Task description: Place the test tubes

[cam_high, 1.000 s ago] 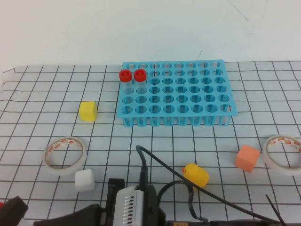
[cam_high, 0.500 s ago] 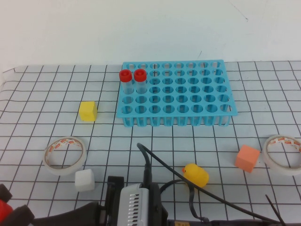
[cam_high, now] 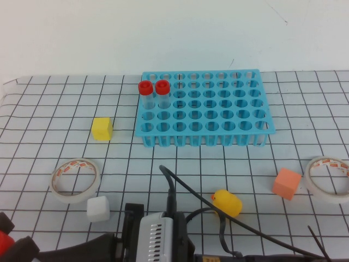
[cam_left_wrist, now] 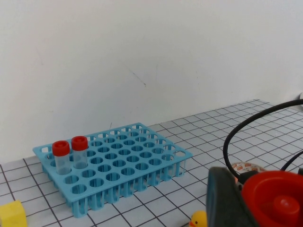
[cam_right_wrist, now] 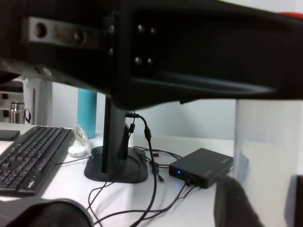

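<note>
Since a second ago the left gripper [cam_high: 7, 240] has shifted at the table's [cam_high: 49, 114] near-left corner, and a red-capped tube [cam_left_wrist: 279, 201] now shows at it; grip cannot be told. Two rack tubes [cam_high: 145, 96] stand side by side in the rack's [cam_high: 218, 109] left columns. Right gripper [cam_right_wrist: 267, 203], facing a keyboard [cam_right_wrist: 28, 156], jaws clamped on a clear tube [cam_right_wrist: 262, 142].

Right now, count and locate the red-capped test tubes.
3: two tubes upright at the blue rack's left end; one red cap at the left gripper, near-left corner. Right gripper, unseen from above, may hold another.
</note>
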{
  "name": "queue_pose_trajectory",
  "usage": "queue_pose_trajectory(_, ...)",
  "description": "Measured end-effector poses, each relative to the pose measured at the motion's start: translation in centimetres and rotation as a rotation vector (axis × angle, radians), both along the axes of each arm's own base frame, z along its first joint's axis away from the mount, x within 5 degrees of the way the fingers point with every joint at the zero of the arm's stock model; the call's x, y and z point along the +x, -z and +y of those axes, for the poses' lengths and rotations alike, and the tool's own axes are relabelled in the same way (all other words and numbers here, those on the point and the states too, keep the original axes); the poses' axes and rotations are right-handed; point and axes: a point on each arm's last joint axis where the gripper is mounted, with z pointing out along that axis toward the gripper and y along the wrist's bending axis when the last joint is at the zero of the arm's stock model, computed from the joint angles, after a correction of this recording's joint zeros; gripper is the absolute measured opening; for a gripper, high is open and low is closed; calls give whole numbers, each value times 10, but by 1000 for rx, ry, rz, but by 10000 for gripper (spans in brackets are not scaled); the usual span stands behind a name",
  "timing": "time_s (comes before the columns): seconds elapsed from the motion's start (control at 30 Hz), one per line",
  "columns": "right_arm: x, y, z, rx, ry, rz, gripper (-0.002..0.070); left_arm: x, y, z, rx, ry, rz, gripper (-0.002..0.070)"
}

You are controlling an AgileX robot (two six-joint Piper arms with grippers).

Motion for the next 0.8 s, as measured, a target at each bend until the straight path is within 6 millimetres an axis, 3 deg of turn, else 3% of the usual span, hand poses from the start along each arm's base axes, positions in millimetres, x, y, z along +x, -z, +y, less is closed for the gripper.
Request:
queue_pose_trajectory(0.13,0,0,0,1,2,2,246,0,0,0,-6,-1,-2,255)
queue_pose_trajectory(0.3,1,-1,0,4,8,7,405,1,-2,2,-11,-22,-18,254)
queue_pose_trajectory(0.53,2,-11,-9,-116,74,-18,440,2,-4,3,-44,-34,-26,254)
queue_pose_trajectory(0.67,0,-29,-28,-254,146,-91,378,3,-10,7,-112,-73,-51,254)
queue_pose_trajectory(0.8,1,-53,-66,-450,300,-152,165,13,-11,6,-132,-98,-26,254)
